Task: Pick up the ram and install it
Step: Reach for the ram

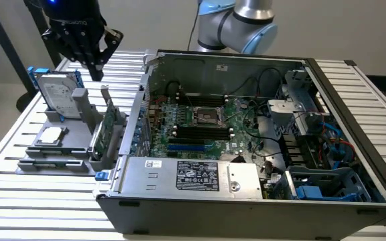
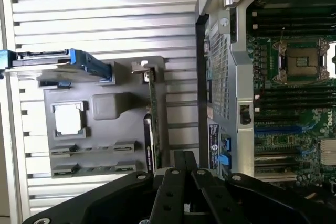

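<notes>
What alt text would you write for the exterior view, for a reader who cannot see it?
A black gripper hangs above a gray parts holder on a slatted table, beside an open computer case. The holder carries a blue-railed silver hard drive and an upright green expansion card; the case's motherboard lies exposed.

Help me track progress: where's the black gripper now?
Exterior view, upper left: the black gripper hangs over the grey holder with the silver, blue-railed hard drive, beside the open computer case.
</notes>
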`<state>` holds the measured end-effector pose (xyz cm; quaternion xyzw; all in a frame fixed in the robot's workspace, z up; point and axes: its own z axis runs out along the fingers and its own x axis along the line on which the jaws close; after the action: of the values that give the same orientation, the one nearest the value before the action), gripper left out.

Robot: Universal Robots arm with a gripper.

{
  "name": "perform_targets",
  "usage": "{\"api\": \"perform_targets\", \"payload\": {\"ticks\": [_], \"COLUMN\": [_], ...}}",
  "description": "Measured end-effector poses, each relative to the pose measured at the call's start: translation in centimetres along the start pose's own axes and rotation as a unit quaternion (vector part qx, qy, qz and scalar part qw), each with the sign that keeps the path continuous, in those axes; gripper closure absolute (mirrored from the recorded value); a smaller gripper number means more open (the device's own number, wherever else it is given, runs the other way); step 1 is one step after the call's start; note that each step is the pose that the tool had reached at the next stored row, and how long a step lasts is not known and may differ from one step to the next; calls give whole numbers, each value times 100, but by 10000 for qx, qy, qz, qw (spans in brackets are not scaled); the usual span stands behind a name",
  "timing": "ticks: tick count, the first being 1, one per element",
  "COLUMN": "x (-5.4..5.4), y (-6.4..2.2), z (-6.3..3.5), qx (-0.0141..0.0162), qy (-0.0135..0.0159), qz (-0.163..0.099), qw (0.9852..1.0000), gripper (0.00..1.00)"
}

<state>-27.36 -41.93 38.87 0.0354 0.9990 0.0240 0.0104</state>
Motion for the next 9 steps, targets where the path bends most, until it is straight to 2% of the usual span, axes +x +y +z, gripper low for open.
{"api": "perform_targets", "payload": {"ticks": [4, 9], "x": [127, 224], "y": [-46, -110], "z": [3, 7], "qx": [0, 0], "qy": [1, 7], "qz": [0, -2], "qw": [10000, 10000], "gripper": [89, 89]}}
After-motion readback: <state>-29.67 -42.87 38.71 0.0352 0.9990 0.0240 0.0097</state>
